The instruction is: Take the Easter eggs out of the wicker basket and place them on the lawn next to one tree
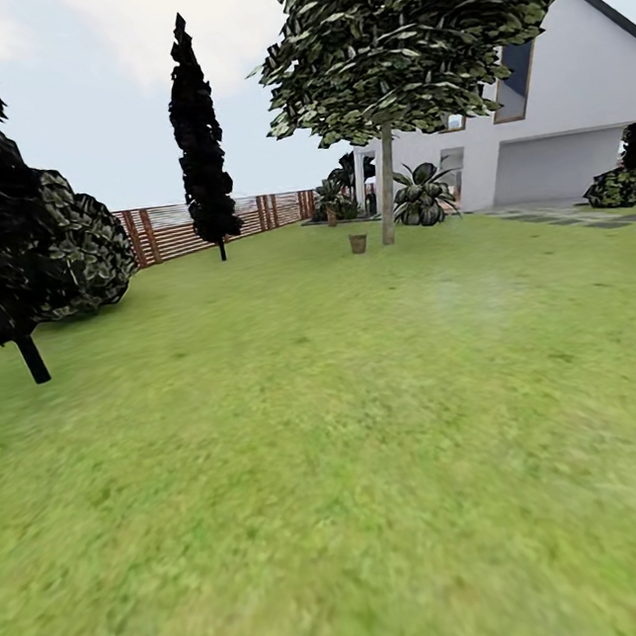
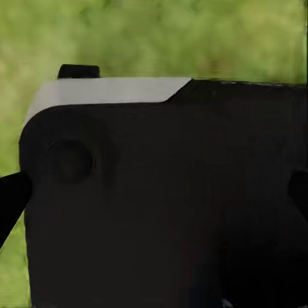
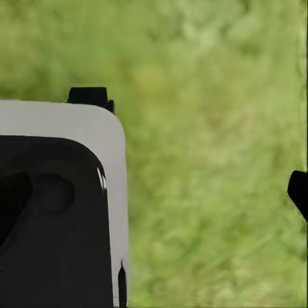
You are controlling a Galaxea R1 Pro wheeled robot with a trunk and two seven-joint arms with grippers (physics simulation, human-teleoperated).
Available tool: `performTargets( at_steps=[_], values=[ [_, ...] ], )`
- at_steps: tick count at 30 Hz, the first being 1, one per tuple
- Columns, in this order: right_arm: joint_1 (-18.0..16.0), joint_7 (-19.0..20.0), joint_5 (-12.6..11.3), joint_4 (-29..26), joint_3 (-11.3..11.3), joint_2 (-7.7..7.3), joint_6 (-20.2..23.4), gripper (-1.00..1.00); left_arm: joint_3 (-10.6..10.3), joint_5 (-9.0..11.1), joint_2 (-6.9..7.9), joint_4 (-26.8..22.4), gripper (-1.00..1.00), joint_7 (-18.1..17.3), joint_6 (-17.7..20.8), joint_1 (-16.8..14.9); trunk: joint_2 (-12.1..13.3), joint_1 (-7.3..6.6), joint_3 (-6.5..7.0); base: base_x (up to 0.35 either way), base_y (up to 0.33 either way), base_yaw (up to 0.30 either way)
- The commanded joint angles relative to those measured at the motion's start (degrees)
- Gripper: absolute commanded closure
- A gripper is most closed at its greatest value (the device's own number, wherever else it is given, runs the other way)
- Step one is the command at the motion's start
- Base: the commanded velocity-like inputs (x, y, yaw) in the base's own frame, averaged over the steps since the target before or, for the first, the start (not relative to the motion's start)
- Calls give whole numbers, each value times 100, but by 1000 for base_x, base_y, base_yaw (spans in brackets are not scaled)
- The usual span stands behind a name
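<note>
Wide green grass lawn [image 1: 335,455] fills the foreground. At 12 o'clock, far off, stands the broad-leaved tree with a straight grey-brown trunk [image 1: 386,185]; the small brown wicker basket [image 1: 359,243] sits on the grass just beside its base, at the trunk's 9 o'clock. Eggs too small to discern. Wrist views show dark robot housing over grass; whether either hand is apart or together cannot be told.

One wicker basket [image 1: 359,243] stands on the lawn [image 1: 335,455] beside one broad-leaved tree [image 1: 386,180]. Two dark cypress-like trees [image 1: 201,143], one house [image 1: 552,120], perhaps three spiky palms [image 1: 422,196].
</note>
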Motion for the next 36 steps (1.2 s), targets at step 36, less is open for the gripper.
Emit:
performTargets(
  at_steps=[36],
  values=[
    [-866, 1276, -447, -4663, -25, -1792, 4664, -100, 1394, 369, 839, -2704, -100, 60, 2900, -1979, -3, 4, -7, 338, 0, 0]
  ],
)
